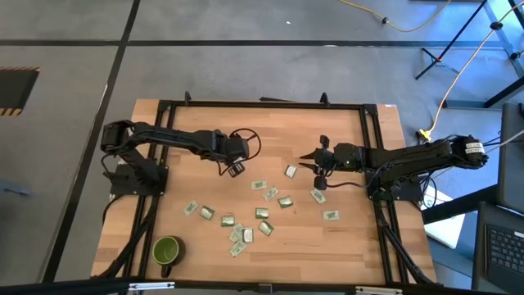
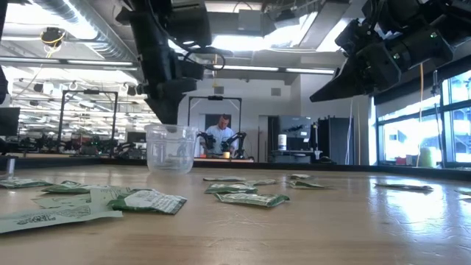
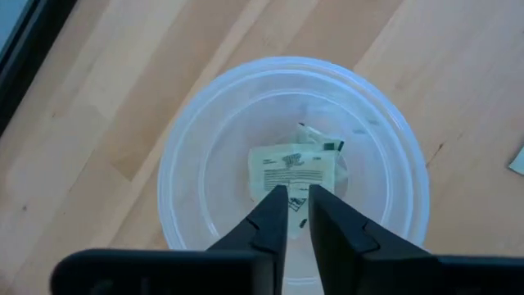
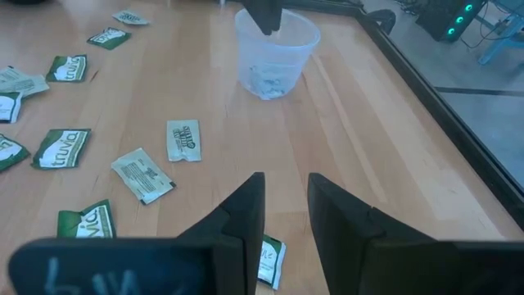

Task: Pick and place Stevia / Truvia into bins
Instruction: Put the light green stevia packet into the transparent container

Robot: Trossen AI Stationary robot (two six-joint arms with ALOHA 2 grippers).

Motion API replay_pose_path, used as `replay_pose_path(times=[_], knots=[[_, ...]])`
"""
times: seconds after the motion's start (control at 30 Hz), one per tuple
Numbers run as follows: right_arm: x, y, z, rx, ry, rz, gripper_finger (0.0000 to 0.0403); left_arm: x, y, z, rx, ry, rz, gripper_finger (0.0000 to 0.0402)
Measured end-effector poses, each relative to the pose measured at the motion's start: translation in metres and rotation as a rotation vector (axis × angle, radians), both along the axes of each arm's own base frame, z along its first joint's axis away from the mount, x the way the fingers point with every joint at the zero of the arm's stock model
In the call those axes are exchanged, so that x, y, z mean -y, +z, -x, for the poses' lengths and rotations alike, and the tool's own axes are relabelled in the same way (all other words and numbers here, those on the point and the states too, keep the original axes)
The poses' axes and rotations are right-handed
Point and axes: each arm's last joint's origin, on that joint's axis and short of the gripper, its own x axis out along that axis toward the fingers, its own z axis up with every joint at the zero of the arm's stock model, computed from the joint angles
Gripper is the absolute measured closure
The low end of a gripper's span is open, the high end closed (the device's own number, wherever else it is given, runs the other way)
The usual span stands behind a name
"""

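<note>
Hovering over cup [image 3: 293, 164], left tool [image 3: 298, 195] narrowly parted, empty; sachet [image 3: 291, 170] inside cup directly below tips.

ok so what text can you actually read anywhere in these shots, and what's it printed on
"truvia" - on a green and white sachet lying on the table, right wrist view
"truvia" - on another sachet farther along, same view
The sachet in the cup shows dark print and a barcode, too small to read.
Print on the sachets nearest the low camera is blurred.
No other readable text.
</note>
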Motion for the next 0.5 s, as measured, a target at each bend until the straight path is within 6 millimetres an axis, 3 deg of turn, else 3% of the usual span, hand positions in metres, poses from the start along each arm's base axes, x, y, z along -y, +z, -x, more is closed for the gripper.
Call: replay_pose_path(times=[0.2,0.5], knots=[[0.000,0.000,0.000,0.000,0.000,0.000,0.0304,0.010,0.015,-0.005,0.098,-0.095,-0.053,0.0334],[0.000,0.000,0.000,0.001,0.000,0.000,0.0304,0.042,0.029,-0.031,0.316,-0.474,-0.060,0.0333]])
